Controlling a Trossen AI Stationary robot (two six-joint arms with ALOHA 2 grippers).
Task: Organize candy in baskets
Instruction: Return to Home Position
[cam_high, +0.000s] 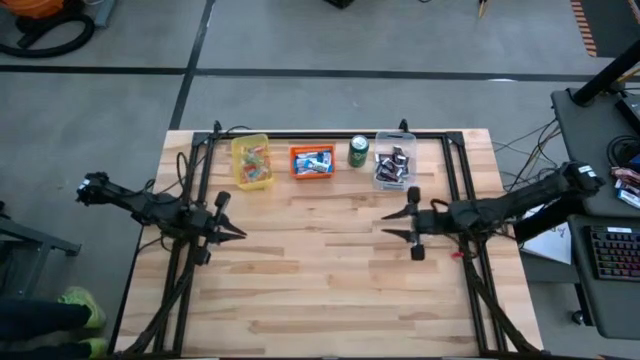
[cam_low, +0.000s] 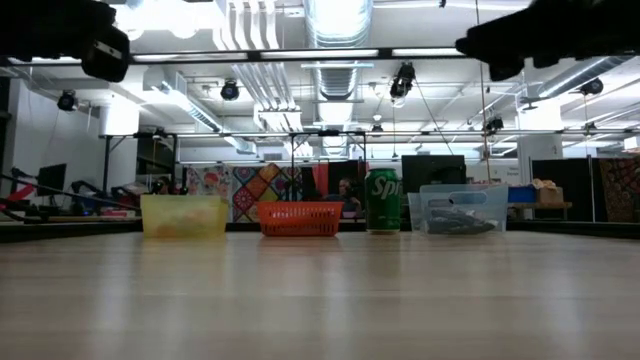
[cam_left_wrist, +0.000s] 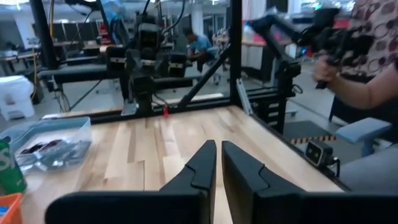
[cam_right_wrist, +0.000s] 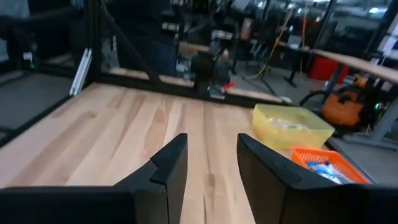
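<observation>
Three baskets stand in a row along the table's far edge: a yellow one (cam_high: 252, 162) with bright sweets, an orange one (cam_high: 312, 161) with blue-and-white bars, and a clear one (cam_high: 394, 160) with dark mini bars. My left gripper (cam_high: 240, 234) is at the table's left side, pointing level toward the right, shut on nothing (cam_left_wrist: 219, 163). My right gripper (cam_high: 385, 225) is at the right side, pointing level toward the left, open and empty (cam_right_wrist: 211, 163). Both hang above the bare wood, well short of the baskets.
A green soda can (cam_high: 358, 151) stands between the orange and clear baskets. A black frame (cam_high: 330, 133) runs along the table's far edge and sides. A person (cam_left_wrist: 367, 68) stands beyond the table's left edge. Bare wood (cam_high: 320, 270) fills the middle and near part.
</observation>
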